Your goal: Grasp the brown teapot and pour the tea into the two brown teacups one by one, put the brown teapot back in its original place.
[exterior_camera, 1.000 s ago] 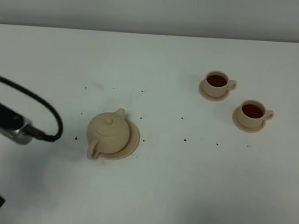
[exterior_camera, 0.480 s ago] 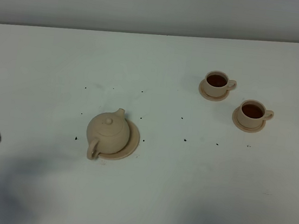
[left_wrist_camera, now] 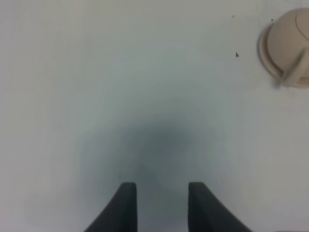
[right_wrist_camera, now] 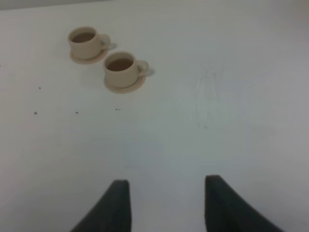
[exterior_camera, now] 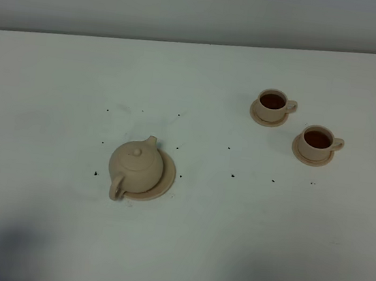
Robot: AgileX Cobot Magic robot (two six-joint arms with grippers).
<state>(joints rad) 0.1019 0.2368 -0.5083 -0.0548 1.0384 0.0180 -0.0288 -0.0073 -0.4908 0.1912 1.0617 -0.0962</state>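
Since a second ago the left arm has left the high view altogether: it stood at the left edge with its cable looping over the counter (exterior_camera: 62, 50), then showed only a sliver, and now nothing of it is there. The teapot and cups have not shifted.

The teapot (exterior_camera: 134, 167) sits on its saucer (exterior_camera: 166, 179), spout toward the back of the counter and handle toward the front, slightly overhanging the saucer's front-left edge. Both teacups (exterior_camera: 273, 104) (exterior_camera: 318, 141) stand on their small saucers at the right rear, well apart from the teapot, and each holds dark tea. Judging from this, both pours are done and the teapot is back in its place; nothing of the task seems left but for the arms to settle.

The left gripper (left_wrist_camera: 159, 191) hangs over bare counter, its jaws spread with nothing between them; the teapot shows only at the edge of its wrist view, well away. The right gripper (right_wrist_camera: 166, 188) likewise hovers over bare counter with jaws spread and empty, the two cups well ahead of it. Neither arm appears in the high view, so both look pulled back toward the robot's side.
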